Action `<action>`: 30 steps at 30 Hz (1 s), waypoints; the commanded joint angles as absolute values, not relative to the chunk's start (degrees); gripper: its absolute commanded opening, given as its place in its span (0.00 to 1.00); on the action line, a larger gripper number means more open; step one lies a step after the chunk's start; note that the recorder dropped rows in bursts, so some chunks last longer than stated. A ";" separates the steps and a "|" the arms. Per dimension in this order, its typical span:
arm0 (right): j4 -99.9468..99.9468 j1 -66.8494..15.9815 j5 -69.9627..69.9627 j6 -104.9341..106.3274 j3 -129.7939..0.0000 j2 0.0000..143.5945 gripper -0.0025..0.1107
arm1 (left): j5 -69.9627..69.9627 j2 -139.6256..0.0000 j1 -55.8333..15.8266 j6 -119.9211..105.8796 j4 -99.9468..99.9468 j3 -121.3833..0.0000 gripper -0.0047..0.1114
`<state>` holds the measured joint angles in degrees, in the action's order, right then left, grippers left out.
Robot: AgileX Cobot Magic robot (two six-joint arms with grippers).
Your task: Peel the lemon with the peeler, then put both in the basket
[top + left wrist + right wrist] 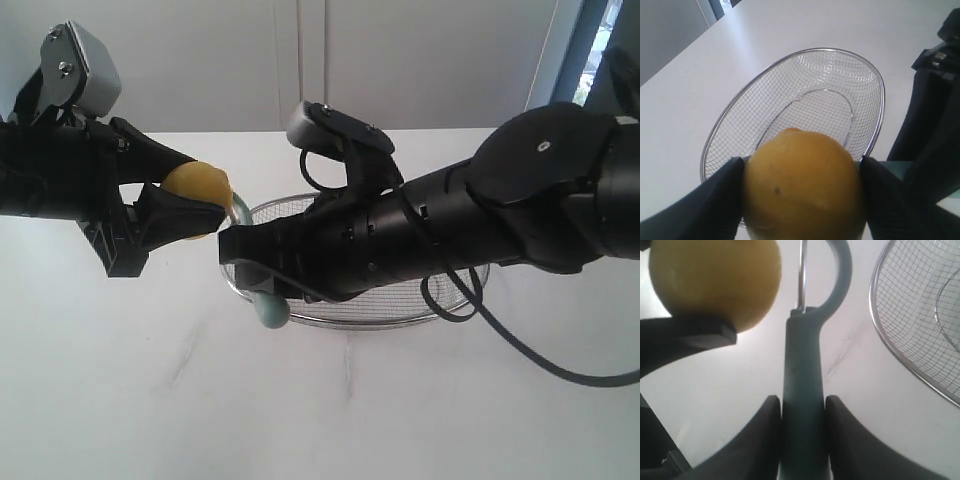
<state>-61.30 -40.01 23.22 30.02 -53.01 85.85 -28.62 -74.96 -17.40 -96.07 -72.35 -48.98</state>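
Note:
My left gripper (pixel 212 198) is shut on the yellow lemon (pixel 197 188) and holds it in the air, left of the basket. The lemon (pixel 802 185) fills the space between both black fingers (pixel 725 187). My right gripper (pixel 236 250) is shut on the teal handle of the peeler (pixel 268 308). In the right wrist view the peeler (pixel 802 380) stands clamped between the fingers of the right gripper (pixel 802 407). Its curved head and blade are just beside the lemon (pixel 715 280), with a thin gap showing. The wire mesh basket (pixel 455 292) lies on the table under the right arm.
The basket (pixel 790 57) holds nothing in the left wrist view; its rim (pixel 879 332) lies close beside the peeler. A black cable (pixel 530 360) hangs from the right arm over the white table. The table's back edge meets a pale wall.

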 commanded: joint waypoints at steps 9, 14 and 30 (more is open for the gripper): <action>-51.78 -37.61 22.05 21.60 -53.36 76.37 0.02 | -29.76 -74.62 -17.28 -95.80 -73.99 -48.64 0.04; -50.49 -37.61 22.05 21.60 -53.36 69.15 0.02 | -29.63 -74.62 -17.28 -95.80 -73.99 -48.64 0.04; 1.18 -36.54 27.77 -17.53 -53.24 65.78 0.02 | -29.75 -74.62 -17.28 -95.80 -73.99 -48.64 0.04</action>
<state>-6.33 -37.71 26.53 -11.78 -53.01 64.86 -28.62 -74.96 -17.40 -96.07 -72.35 -48.98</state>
